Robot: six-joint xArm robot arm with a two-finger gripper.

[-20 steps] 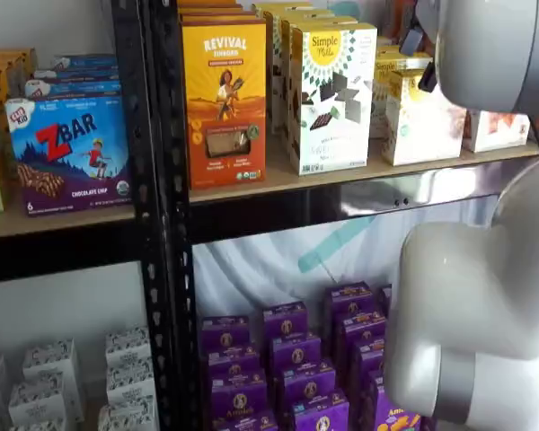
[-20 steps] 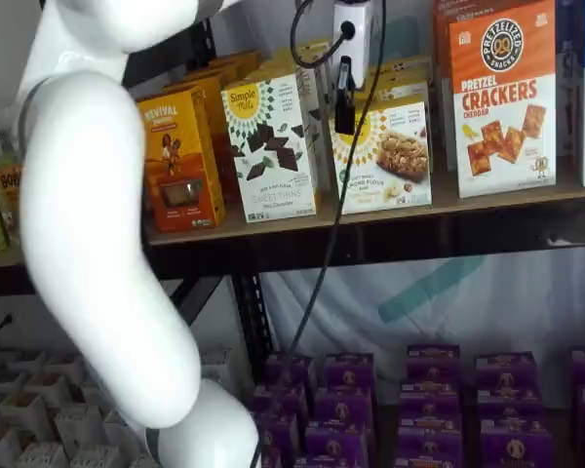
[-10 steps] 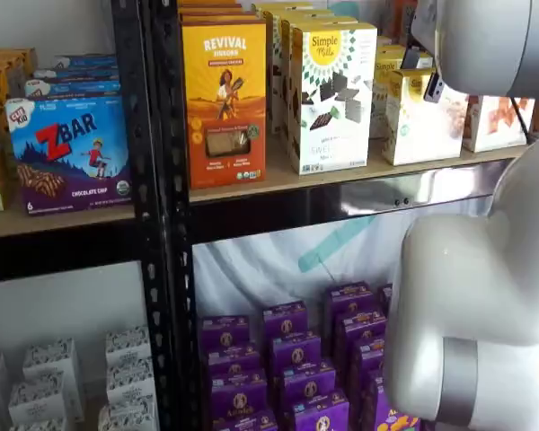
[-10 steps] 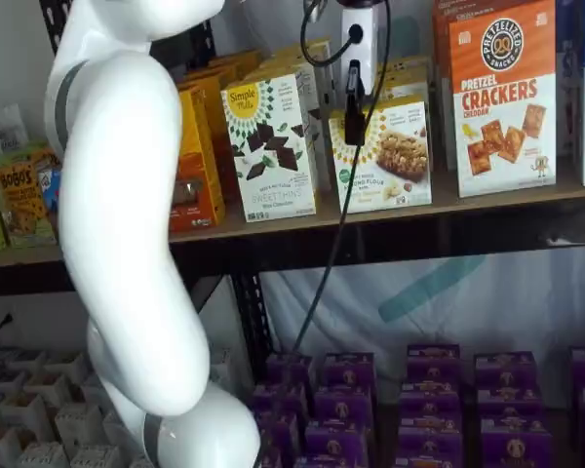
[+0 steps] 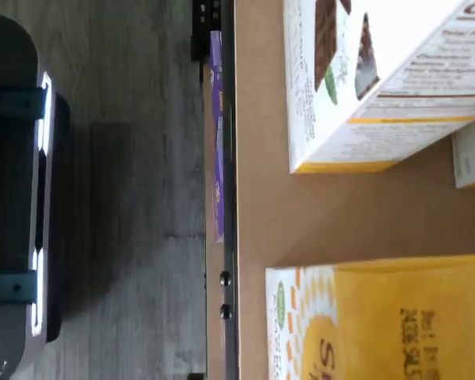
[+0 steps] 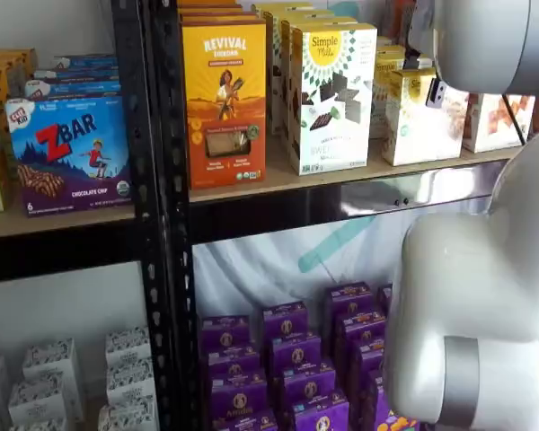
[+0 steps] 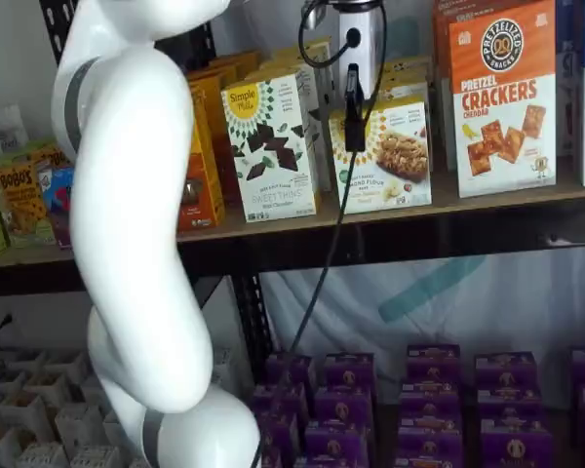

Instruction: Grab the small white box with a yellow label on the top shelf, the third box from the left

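The small white box (image 7: 388, 154) with a yellow sunburst logo stands on the top shelf (image 7: 487, 202), between a taller white box with chocolate pieces (image 7: 270, 146) and an orange cracker box (image 7: 502, 97). My gripper (image 7: 354, 117) hangs just in front of the small box's upper left part. Only one black finger shows, side-on, but it is open. In a shelf view the small box (image 6: 418, 126) is partly hidden by the white arm (image 6: 485, 40). The wrist view shows the box's yellow top (image 5: 396, 324) and the tan shelf board (image 5: 261, 198).
An orange-yellow Revival box (image 6: 223, 99) stands left of the chocolate box (image 6: 331, 94). Black perforated uprights (image 6: 157, 215) frame the bay. Purple boxes (image 7: 429, 390) fill the shelf below. A black cable (image 7: 322, 253) hangs beside the gripper. The big white arm (image 7: 127, 214) fills the left foreground.
The gripper has moved a little to the right and down, closer in front of the small white box. The arm's elbow has swung along with it.
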